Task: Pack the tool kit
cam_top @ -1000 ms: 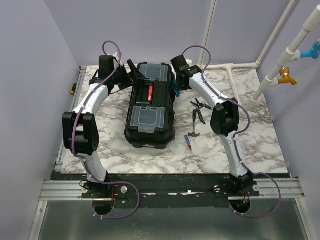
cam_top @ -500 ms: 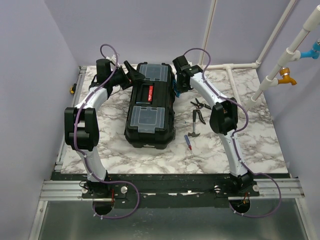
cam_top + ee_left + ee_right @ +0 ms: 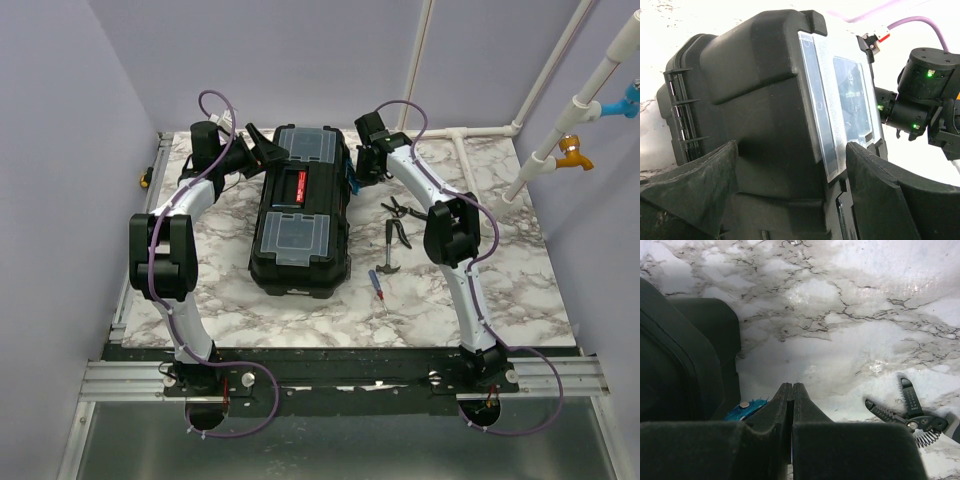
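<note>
Small screwdriver (image 3: 379,286), steel hammer (image 3: 388,262) and black pliers (image 3: 398,233) lie loose on the marbled table (image 3: 500,290) beside the shut black plastic toolbox (image 3: 300,215). Farther back, the left claw (image 3: 264,145) straddles its corner, gripping, likely to brace it. The right claw (image 3: 792,387), clenched empty, sits by the teal latch (image 3: 747,409).

Marble tabletop (image 3: 520,290); white pipes (image 3: 540,160) (yellow fitting (image 3: 572,152), blue fitting (image 3: 628,100)) at right.

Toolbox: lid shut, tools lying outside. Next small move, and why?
Probably nudge the shut right gripper sideways onto the teal latch to pop it. The toolbox is closed, the pliers and hammer lie on the table beside it, the latch sits right beside that gripper, and the left gripper straddles the box's far corner, seemingly bracing it.
</note>
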You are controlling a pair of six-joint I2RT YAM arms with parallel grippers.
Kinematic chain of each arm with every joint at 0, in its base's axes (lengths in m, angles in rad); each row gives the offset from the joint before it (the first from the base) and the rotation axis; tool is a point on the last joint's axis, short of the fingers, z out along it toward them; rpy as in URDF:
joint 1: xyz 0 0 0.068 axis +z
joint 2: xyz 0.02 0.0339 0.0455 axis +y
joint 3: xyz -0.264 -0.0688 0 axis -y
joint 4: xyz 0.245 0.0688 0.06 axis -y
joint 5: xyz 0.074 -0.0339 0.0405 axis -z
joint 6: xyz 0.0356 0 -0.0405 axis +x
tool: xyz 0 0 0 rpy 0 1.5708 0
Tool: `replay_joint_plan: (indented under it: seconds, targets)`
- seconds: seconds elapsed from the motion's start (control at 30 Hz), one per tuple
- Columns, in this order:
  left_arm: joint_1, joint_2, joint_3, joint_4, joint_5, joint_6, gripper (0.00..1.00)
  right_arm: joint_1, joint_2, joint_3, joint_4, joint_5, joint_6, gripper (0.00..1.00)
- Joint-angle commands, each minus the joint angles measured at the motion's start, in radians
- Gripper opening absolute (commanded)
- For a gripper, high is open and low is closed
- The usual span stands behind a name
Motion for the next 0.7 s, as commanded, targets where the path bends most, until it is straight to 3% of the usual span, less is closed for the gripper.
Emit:
replay_joint_plan:
  seconds: [0.0,0.67]
  targets:
    - [-0.084,0.093,-0.056,-0.048,0.118,0.022,0.80,0.097,0.037,0.027,0.205,-0.262,0.088,0.01]
    - [-0.156,0.177,-0.203,0.145,0.145,-0.037,0.78,0.163,0.096,0.034,0.342,-0.374,0.182,0.01]
